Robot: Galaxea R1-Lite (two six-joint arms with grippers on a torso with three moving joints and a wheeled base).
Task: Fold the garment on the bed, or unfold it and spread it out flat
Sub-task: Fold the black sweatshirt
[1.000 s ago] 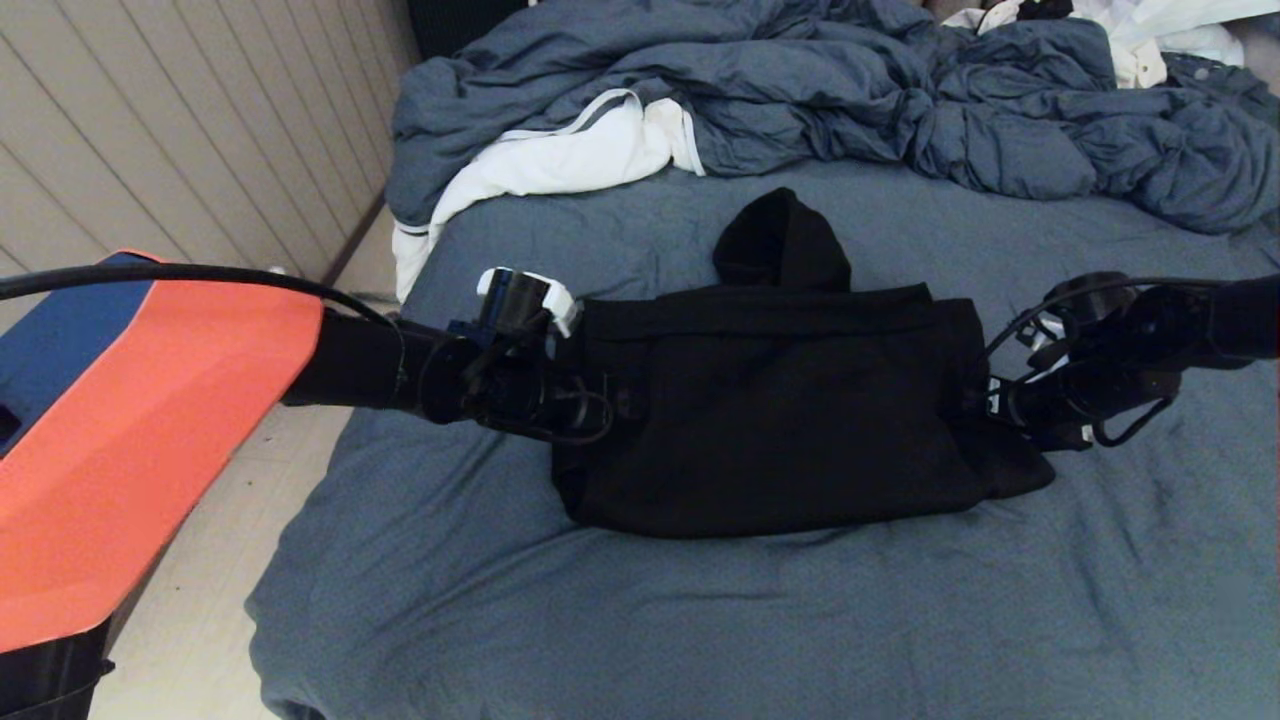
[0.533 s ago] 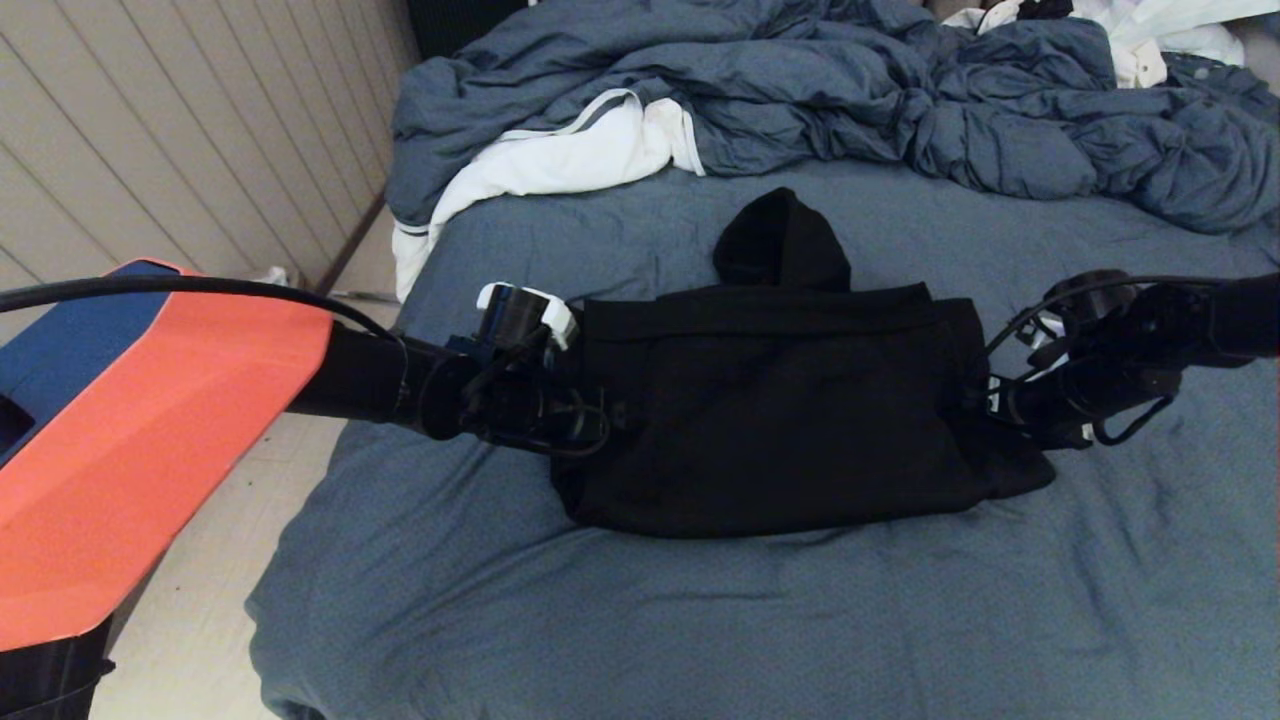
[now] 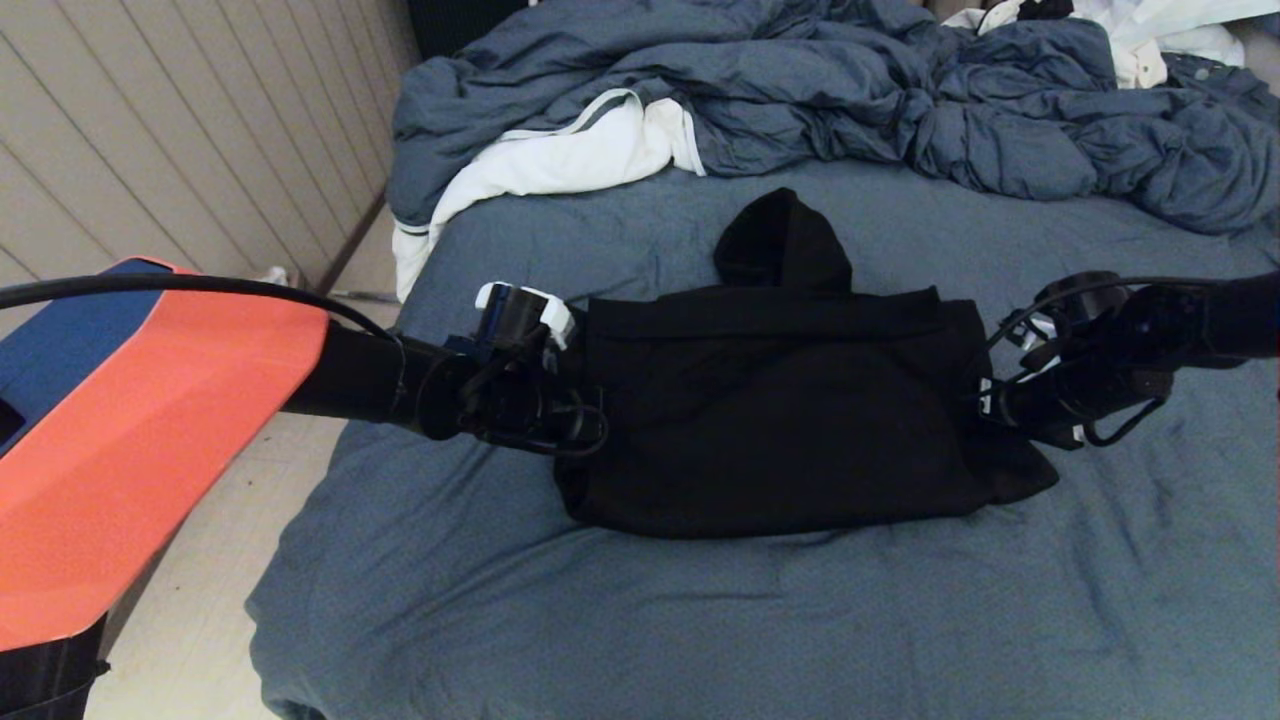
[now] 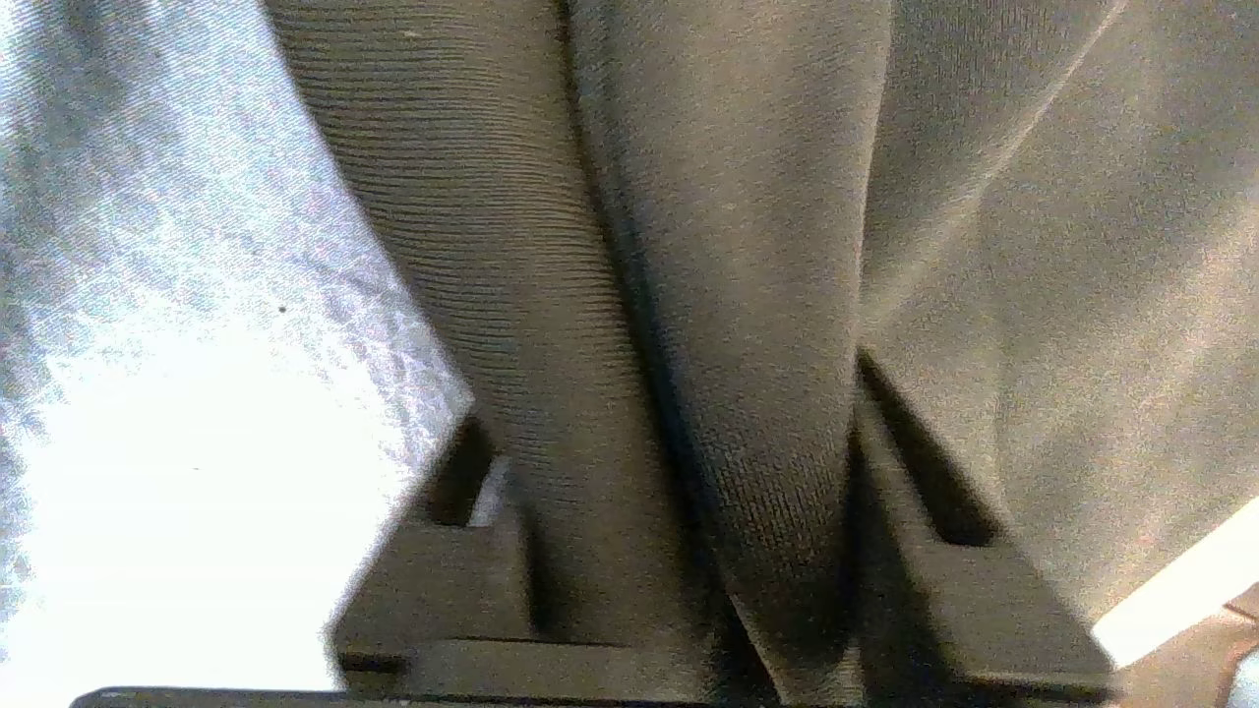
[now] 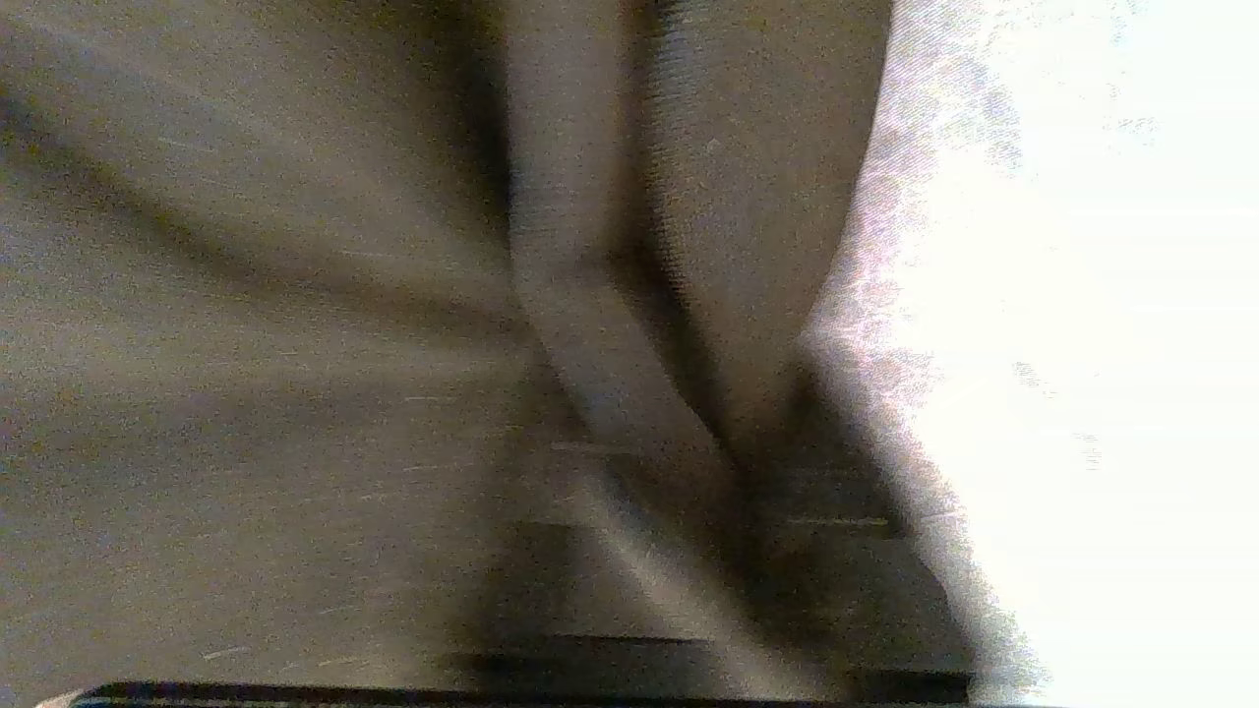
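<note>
The garment point(image 3: 780, 410), a black hoodie, lies folded into a wide block in the middle of the bed point(image 3: 700, 620), with its hood point(image 3: 782, 240) pointing toward the far side. My left gripper point(image 3: 600, 410) is at the block's left edge. In the left wrist view the left gripper point(image 4: 689, 551) is shut on bunched folds of the black fabric point(image 4: 748, 246). My right gripper point(image 3: 985, 400) is at the block's right edge. In the right wrist view the right gripper point(image 5: 689, 551) also has a fold of the dark fabric point(image 5: 246, 344) pinched in it.
A rumpled blue-grey duvet point(image 3: 800, 90) is heaped across the far side of the bed, and a white cloth with grey trim point(image 3: 560, 160) lies at its left end. The bed's left edge drops to pale floor point(image 3: 200, 620) beside a panelled wall point(image 3: 150, 130).
The right gripper has barely moved, and the hoodie's right edge is about where it was. The left arm has barely moved.
</note>
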